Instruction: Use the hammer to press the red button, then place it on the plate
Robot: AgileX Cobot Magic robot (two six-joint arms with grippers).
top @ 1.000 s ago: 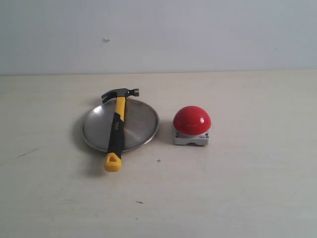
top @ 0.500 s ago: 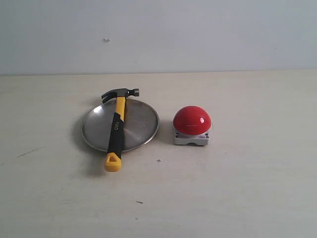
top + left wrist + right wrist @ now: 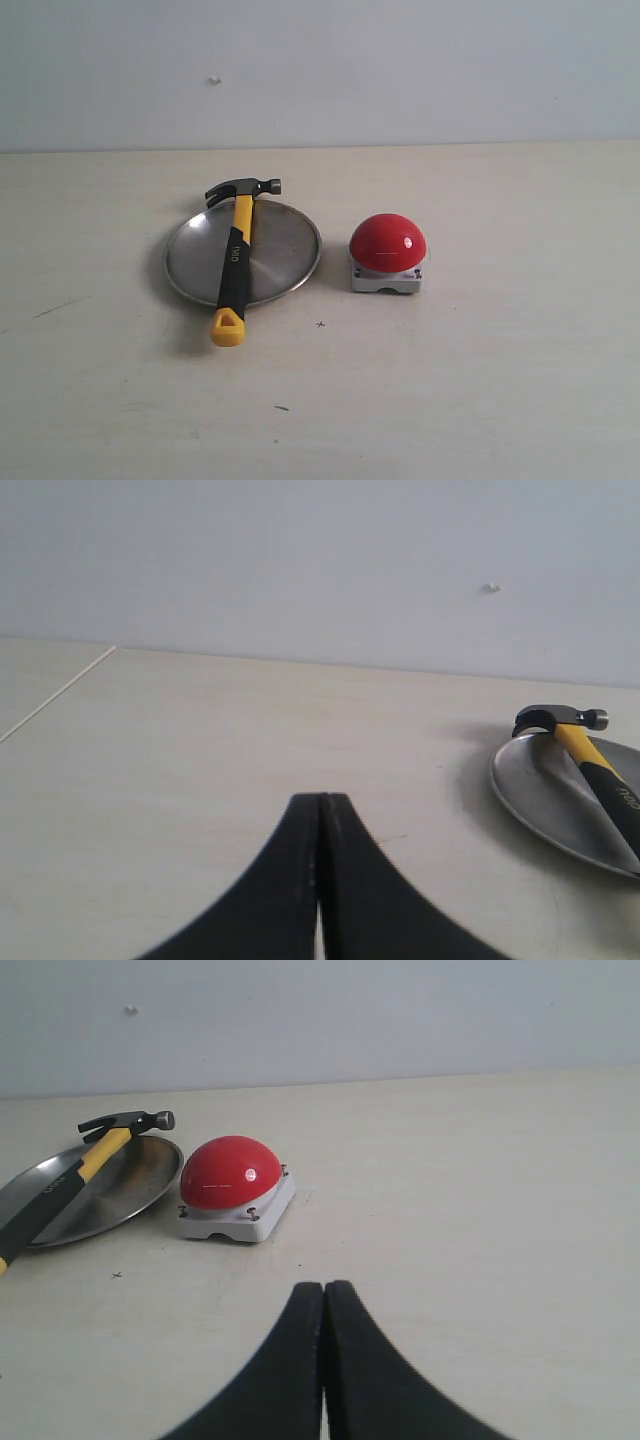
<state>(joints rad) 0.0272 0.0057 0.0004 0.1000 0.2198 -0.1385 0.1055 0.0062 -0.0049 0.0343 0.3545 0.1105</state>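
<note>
Can't read the hammer (image 3: 236, 256) handle's marking. Rests across the plate (image 3: 285, 250) exactly as before. Holds left gripper (image 3: 320, 805) and right gripper (image 3: 324, 1290) closed, empty.

My left hand (image 3: 320, 798) & right hand (image 3: 324, 1285) look alike: two matte black fingers (image 3: 270, 890) each, smooth, no markings I can make out, slim at tips, curving out wide twd the base.

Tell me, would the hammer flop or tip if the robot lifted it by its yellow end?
The hammer probably stays stiff: its handle looks straight and solid. Its dark metal head is likely the heavy end, so it would probably droop head-down. It lies across the rim of the shiny plate, so a nudge might make it slide or rock.
</note>
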